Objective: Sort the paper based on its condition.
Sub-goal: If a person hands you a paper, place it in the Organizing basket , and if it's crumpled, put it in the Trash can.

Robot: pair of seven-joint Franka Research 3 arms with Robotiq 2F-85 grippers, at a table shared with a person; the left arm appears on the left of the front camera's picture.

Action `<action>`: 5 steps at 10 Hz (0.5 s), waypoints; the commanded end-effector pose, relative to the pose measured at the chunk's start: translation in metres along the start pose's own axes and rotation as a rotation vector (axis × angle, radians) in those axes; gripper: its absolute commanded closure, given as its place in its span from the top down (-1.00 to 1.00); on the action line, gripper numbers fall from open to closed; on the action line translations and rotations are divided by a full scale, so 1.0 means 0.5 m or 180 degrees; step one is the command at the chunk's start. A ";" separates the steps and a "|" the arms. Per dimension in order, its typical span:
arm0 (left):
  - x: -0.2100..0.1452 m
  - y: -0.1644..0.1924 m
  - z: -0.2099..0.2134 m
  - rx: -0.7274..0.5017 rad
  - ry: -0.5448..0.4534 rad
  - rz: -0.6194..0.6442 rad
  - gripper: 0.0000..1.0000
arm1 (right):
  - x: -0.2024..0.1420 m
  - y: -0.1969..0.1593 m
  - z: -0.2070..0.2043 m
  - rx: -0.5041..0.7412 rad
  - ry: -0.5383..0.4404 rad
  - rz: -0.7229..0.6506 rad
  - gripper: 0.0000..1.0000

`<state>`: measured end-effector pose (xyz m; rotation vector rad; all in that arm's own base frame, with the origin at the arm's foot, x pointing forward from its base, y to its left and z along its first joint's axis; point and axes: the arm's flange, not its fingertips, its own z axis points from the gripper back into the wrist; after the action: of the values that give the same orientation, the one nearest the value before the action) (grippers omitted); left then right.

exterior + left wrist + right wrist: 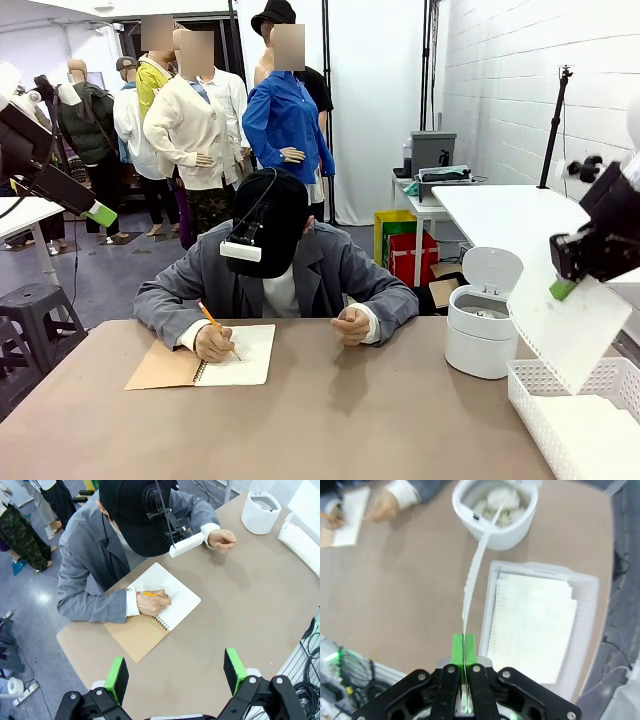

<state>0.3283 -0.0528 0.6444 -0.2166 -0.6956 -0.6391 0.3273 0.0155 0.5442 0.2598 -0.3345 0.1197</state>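
Paper (470,575) edge-on in right pincer (464,650), face hidden.

A white-painted brick wall (520,90) runs down the right of the frame; a white curtain (375,100) hangs top centre. The floor (110,270) is dull grey-blue. A brown table (330,420) fills the lower half, and a long white table (500,215) stands by the wall at right, a black stand (553,130) rising behind it. Mid-right, a small side table (420,205) carries a grey box (432,150), with what look like red and yellow crates (400,262) beneath. A black stool (30,305) sits lower left.
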 end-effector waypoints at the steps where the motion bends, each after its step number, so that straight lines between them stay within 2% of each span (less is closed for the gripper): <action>1: -0.001 0.001 0.000 0.0003 0.0001 -0.0009 1.00 | -0.024 -0.033 -0.053 -0.0157 0.0048 0.0006 -1.00; 3: -0.001 0.001 0.000 0.0003 0.0001 -0.0009 1.00 | -0.046 -0.055 -0.117 -0.0158 0.0154 -0.0023 -1.00; 5: -0.001 0.001 0.000 0.0003 0.0001 -0.0009 1.00 | -0.066 -0.064 -0.146 -0.0210 0.0269 -0.0052 -1.00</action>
<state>0.3283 -0.0528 0.6444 -0.2166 -0.6956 -0.6391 0.3397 0.0059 0.4827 0.2223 -0.2482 0.0914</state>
